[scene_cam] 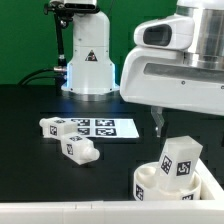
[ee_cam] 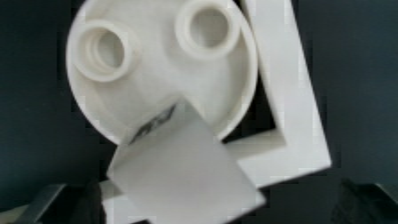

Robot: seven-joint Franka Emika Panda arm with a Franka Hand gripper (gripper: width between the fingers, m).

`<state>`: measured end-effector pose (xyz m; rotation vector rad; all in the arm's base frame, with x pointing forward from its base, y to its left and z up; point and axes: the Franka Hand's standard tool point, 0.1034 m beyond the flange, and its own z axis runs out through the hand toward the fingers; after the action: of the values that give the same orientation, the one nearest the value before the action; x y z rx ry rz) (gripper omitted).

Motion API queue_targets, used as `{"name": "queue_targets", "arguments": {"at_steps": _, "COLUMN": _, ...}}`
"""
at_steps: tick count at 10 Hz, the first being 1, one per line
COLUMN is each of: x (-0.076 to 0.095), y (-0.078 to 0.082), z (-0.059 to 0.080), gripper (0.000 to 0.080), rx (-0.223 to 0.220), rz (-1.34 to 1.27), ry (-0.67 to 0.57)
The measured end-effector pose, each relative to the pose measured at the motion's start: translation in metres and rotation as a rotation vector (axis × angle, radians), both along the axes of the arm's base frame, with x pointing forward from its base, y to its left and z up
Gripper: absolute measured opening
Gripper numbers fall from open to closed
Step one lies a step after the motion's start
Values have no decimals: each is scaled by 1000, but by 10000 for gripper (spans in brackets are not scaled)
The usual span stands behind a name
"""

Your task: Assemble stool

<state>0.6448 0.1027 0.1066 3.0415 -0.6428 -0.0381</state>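
The round white stool seat (ee_cam: 151, 75) shows two empty sockets (ee_cam: 103, 50) in the wrist view. One tagged white leg (scene_cam: 181, 160) stands upright in the seat (scene_cam: 150, 185) at the lower part of the exterior view's right. My gripper (scene_cam: 158, 126) hangs open just above and behind that leg. In the wrist view the leg's top (ee_cam: 178, 175) lies between the dark fingers (ee_cam: 39, 205), nearer the left one, and I cannot tell whether that one touches it. Two more tagged legs (scene_cam: 52, 127) (scene_cam: 78, 150) lie loose on the black table at the exterior view's left.
The marker board (scene_cam: 95, 127) lies flat mid-table next to the loose legs. A long white bar (ee_cam: 285, 80) runs along one side of the seat. The arm's white base (scene_cam: 88, 60) stands at the back. A white edge (scene_cam: 60, 214) borders the table's front.
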Motion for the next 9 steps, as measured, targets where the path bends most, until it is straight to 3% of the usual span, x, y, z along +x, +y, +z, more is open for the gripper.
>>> {"name": "queue_targets", "arguments": {"at_steps": 4, "x": -1, "y": 1, "z": -2, "gripper": 648, "rx": -9, "rz": -249, "ry": -4}}
{"name": "queue_targets", "arguments": {"at_steps": 6, "x": -2, "y": 3, "z": -12, "gripper": 648, "rx": 34, "rz": -588, "ry": -70}}
{"name": "queue_targets", "arguments": {"at_steps": 9, "x": -12, "y": 4, "z": -24, "gripper": 648, "rx": 37, "rz": -753, "ry": -85}}
